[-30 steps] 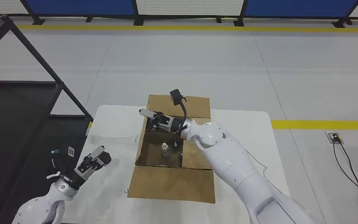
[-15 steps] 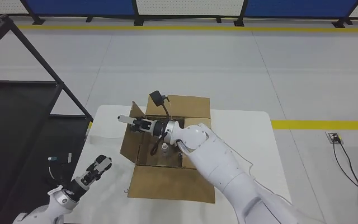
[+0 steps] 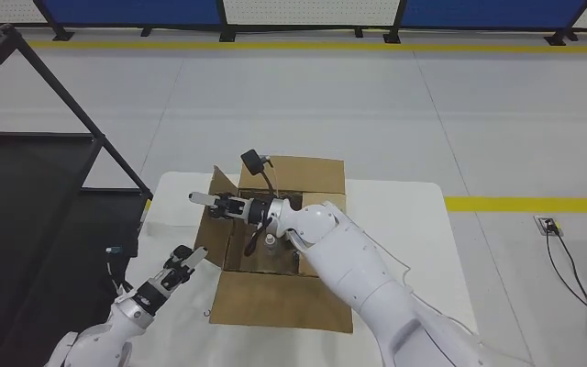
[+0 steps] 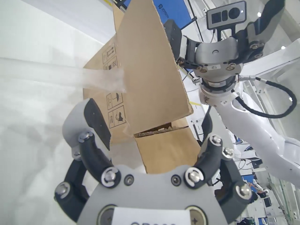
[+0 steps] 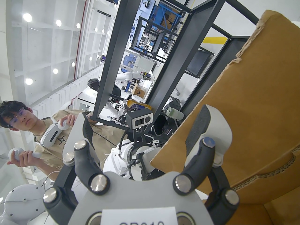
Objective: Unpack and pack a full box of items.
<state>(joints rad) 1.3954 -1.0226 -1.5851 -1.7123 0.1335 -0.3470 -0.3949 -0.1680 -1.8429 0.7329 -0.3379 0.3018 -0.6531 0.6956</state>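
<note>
The open cardboard box (image 3: 275, 303) stands mid-table, its front flap lying flat. Its left flap (image 3: 216, 206) (image 4: 150, 71) (image 5: 253, 99) stands up, tilted outward. My right gripper (image 3: 204, 199) (image 5: 143, 129) (image 4: 223, 12) is open at that flap's top edge, with one finger (image 5: 204, 127) against the cardboard and nothing held. My left gripper (image 3: 188, 254) (image 4: 152, 122) is open low over the table, just left of the box and pointing at its side wall. Inside the box stands a small white-capped bottle (image 3: 270, 243) beside dark items (image 3: 292, 240).
A strip of clear tape (image 4: 100, 80) hangs from the left flap over the white tablecloth (image 3: 174, 206). A black metal rack (image 3: 55, 183) stands off the table's left edge. Bare table lies right of the box (image 3: 404, 239).
My right gripper has swung left from over the box, and the left flap now stands up and leans outward. My left gripper has come forward and right, closer to the box's side.
</note>
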